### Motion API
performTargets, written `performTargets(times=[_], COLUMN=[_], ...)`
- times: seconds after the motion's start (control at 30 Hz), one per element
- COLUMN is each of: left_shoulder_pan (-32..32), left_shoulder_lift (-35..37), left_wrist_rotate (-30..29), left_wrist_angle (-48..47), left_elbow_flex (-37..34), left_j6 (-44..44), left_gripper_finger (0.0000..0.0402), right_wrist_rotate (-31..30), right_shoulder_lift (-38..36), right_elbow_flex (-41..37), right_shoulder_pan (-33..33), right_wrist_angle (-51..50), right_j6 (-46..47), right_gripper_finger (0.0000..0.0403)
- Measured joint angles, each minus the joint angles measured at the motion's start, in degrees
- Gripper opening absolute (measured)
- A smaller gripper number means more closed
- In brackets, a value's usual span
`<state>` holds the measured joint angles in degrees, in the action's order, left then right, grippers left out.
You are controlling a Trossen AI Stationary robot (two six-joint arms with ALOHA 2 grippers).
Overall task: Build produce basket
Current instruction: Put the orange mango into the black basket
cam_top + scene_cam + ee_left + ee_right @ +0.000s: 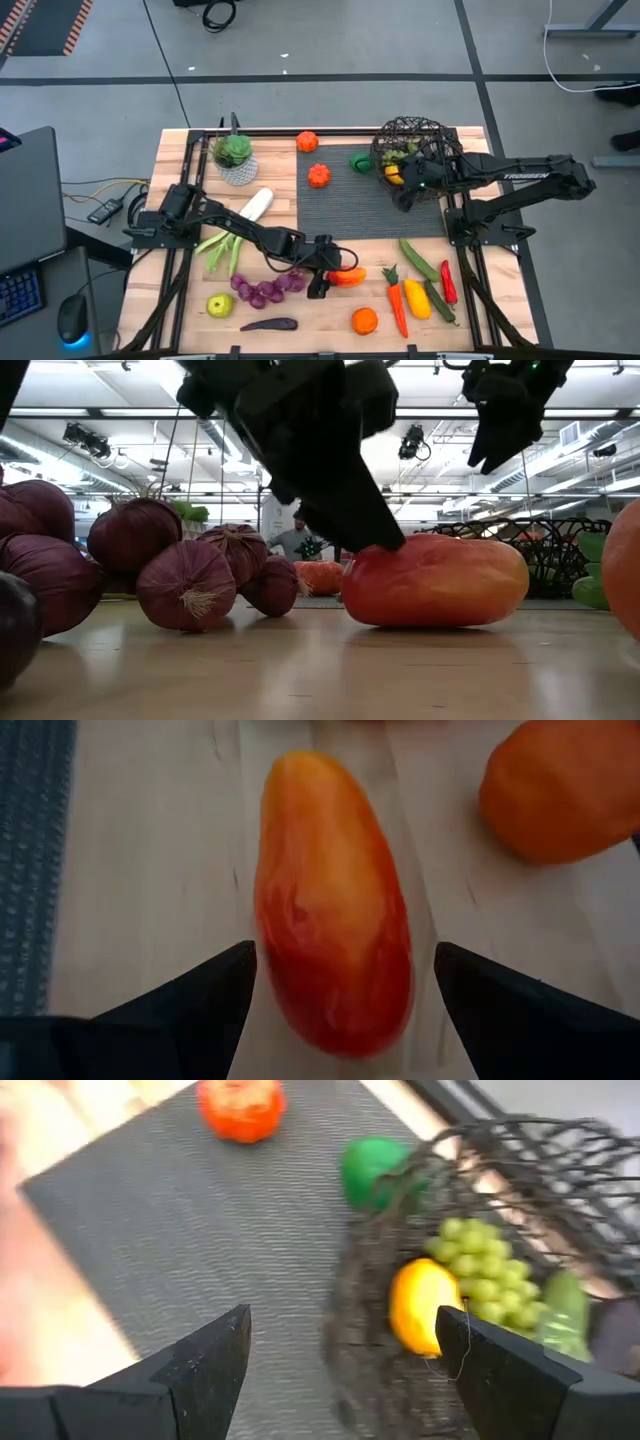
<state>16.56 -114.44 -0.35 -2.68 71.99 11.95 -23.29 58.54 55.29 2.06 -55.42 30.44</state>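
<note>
The red-and-orange oblong fruit (330,920) lies on its side on the wooden table (300,335), near the front middle (348,277). My left gripper (345,955) is open and slants down over the fruit's near end, one finger on each side (340,510). The dark wire basket (410,145) stands at the far right of the grey mat (340,215). It holds a lemon (420,1305), green grapes (480,1260) and other produce. My right gripper (345,1320) hangs open above the basket's near rim (405,190). My left gripper's fingers straddle the fruit's near end (300,990), slanting down from the table's left, along its length. One fingertip (235,970) stands right at the fruit's side. Whether it touches, I cannot tell. The fruit rests on the table.
A string of purple bulbs (265,290), an apple (220,304), an aubergine (268,324) and a leek (240,225) lie at the left. An orange (364,320), carrot (397,300), peppers and chilli (448,282) lie at the right. A potted plant (234,155) stands far left.
</note>
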Motion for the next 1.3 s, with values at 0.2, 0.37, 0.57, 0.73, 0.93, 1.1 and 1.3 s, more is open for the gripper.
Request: performTargets(times=[0.2,0.37,0.57,0.73,0.93,1.1,1.3], left_shoulder_pan=[-0.02,-0.07,-0.04,0.00,-0.81,-2.30,-4.62], left_shoulder_lift=[-1.49,-2.02,-1.98,-1.81,-1.17,2.60,7.06], left_wrist_rotate=[-0.01,-3.43,-5.43,-5.65,-5.65,-5.96,-10.36], left_wrist_angle=[0.72,2.49,2.60,2.36,2.21,2.15,1.01], left_elbow_flex=[-0.04,-0.04,-0.04,-0.04,-0.07,-0.04,-0.04], left_j6=[0.50,0.56,0.36,-0.84,-0.70,-0.65,-1.39], left_gripper_finger=[0.0316,0.0310,0.0273,0.0221,0.0207,0.0218,0.0211], right_wrist_rotate=[6.03,9.01,9.48,9.48,10.09,12.31,11.09], right_shoulder_lift=[1.23,4.17,7.36,9.02,9.49,9.33,9.33], right_elbow_flex=[0.00,-0.02,-0.02,-0.02,-0.02,-0.02,-0.02], right_shoulder_pan=[-4.17,-9.14,-13.86,-16.38,-19.48,-22.46,-25.95], right_wrist_angle=[2.32,2.32,2.21,2.01,2.54,6.68,14.72], right_j6=[2.05,4.36,6.81,9.51,12.35,13.13,10.65], right_gripper_finger=[0.0322,0.0322,0.0322,0.0322,0.0322,0.0322,0.0322])
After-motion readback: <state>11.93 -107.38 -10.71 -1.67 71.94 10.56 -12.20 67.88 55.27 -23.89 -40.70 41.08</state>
